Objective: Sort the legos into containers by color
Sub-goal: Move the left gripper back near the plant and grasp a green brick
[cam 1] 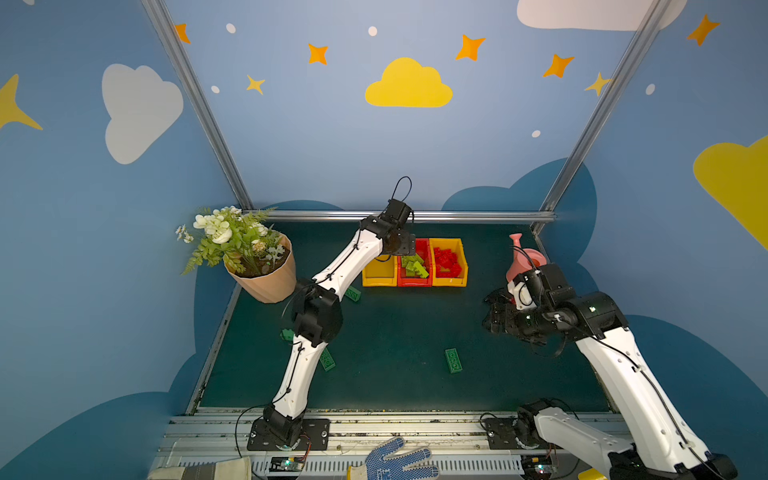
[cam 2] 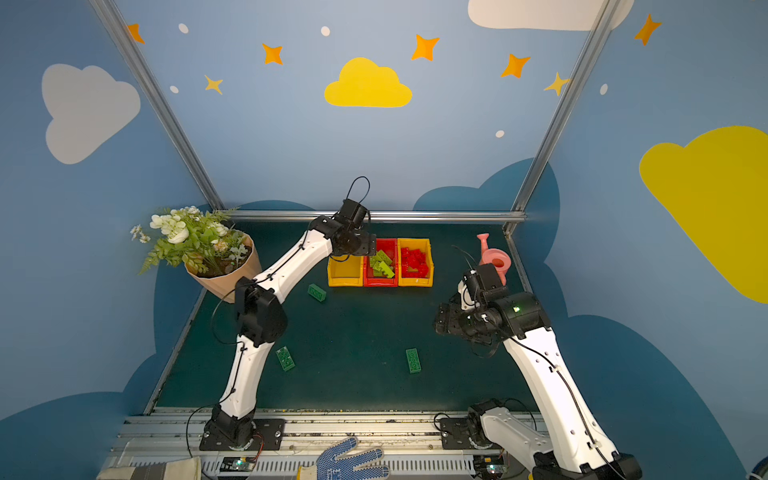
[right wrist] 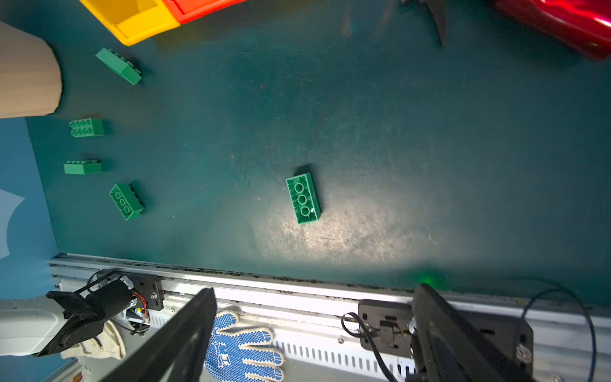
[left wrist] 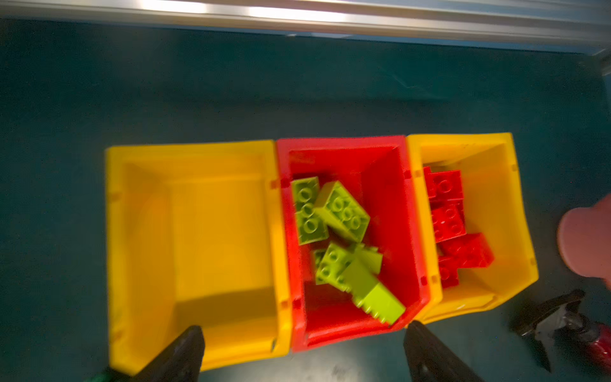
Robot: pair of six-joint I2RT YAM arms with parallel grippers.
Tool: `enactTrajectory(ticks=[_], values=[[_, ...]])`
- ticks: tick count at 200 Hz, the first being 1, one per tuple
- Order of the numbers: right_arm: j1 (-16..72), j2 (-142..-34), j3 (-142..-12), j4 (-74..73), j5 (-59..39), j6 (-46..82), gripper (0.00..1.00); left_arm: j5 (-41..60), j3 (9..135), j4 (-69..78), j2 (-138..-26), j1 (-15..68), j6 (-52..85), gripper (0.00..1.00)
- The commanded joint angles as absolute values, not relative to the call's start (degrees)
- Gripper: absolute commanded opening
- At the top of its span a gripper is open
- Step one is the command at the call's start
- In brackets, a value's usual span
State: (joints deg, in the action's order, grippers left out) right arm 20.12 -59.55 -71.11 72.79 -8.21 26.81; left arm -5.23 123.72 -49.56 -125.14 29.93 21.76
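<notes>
Seemingly six lime legos [left wrist: 344, 215], red container [left wrist: 383, 198], blurred

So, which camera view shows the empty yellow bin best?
The left wrist view: the empty yellow bin shows nearly whole, from above. In both top views the left arm hides part of it; the right wrist view shows one corner.

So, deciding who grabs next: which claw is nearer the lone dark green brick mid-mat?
Right. The right claw hangs open close by the dark green brick, off to its right; the left claw is open above the bins at the back, farther off.
</notes>
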Motion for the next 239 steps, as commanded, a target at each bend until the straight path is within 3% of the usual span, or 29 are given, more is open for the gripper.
enactTrajectory(ticks=[1, 32, 59, 148, 239], values=[[19.94, -60.21, -69.81, 69.74, -10.40, 25.24, 0.91, -12.50, 109.95, -47.20, -114.58, 29.06, 29.70, 0.94], [19.95, -61.58, -69.25, 67.38, -12.52, 24.94, 0.91, -13.98, 88.53, -40.62, -103.33, 26.29, 44.16, 0.93], [19.96, -62.64, -69.27, 66.57, -14.32, 24.05, 0.91, -12.07, 80.32, -39.22, -100.62, 22.97, 49.90, 0.91], [19.95, -60.93, -68.87, 67.38, -13.68, 24.59, 0.91, -6.68, 78.30, -35.98, -106.54, 16.31, 55.02, 0.88], [19.91, -58.10, -67.25, 68.80, -10.49, 26.46, 0.91, -2.95, 84.71, -39.15, -116.50, 17.30, 54.14, 0.84]])
